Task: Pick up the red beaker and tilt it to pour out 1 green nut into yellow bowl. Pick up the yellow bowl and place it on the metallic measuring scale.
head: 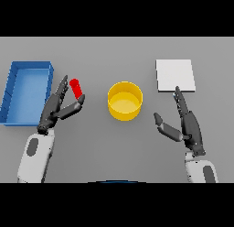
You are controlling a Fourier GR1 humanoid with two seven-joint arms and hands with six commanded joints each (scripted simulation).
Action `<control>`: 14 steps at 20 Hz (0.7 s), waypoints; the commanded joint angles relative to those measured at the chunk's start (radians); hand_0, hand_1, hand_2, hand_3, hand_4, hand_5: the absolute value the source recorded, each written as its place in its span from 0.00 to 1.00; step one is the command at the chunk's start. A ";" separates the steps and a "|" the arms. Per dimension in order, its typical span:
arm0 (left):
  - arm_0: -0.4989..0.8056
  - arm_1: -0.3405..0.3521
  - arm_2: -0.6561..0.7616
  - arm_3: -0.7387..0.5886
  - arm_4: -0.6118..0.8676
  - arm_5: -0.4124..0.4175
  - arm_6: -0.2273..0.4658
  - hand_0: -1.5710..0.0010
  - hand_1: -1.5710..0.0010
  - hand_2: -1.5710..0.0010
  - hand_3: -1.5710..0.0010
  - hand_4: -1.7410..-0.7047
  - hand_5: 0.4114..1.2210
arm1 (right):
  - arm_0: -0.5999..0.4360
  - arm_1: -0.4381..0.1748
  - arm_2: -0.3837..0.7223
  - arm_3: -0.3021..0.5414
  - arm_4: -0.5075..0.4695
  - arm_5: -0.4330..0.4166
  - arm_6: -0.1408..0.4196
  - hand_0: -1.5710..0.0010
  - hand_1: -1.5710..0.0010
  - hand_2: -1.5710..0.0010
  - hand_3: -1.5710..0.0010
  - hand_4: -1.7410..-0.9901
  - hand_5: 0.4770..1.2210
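The red beaker (76,88) stands upright on the grey table, left of centre. My left hand (55,107) is open around it: the fingers lie just to the beaker's left and the thumb reaches in front of its base, with no grip. The yellow bowl (124,100) sits at the table's middle, upright; I see no nut in it. The metallic measuring scale (175,75) is a flat pale square at the back right. My right hand (188,122) is open in front of the scale, right of the bowl, holding nothing.
A blue bin (27,91) with raised walls stands at the far left, right beside my left hand.
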 commanded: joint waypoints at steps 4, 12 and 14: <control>-0.070 0.000 0.006 0.086 -0.018 0.007 -0.030 1.00 1.00 1.00 1.00 0.52 0.30 | -0.009 -0.014 -0.017 -0.008 -0.021 0.009 0.012 1.00 1.00 1.00 1.00 0.68 0.20; -0.201 -0.023 0.035 0.271 -0.049 0.063 -0.057 1.00 1.00 1.00 1.00 0.51 0.33 | 0.012 -0.012 -0.017 -0.015 -0.013 -0.001 -0.009 1.00 1.00 1.00 1.00 0.67 0.22; -0.221 -0.027 0.059 0.306 -0.023 0.052 -0.104 1.00 1.00 1.00 1.00 0.48 0.35 | 0.007 -0.014 -0.021 -0.005 -0.024 0.008 -0.001 1.00 1.00 1.00 1.00 0.66 0.22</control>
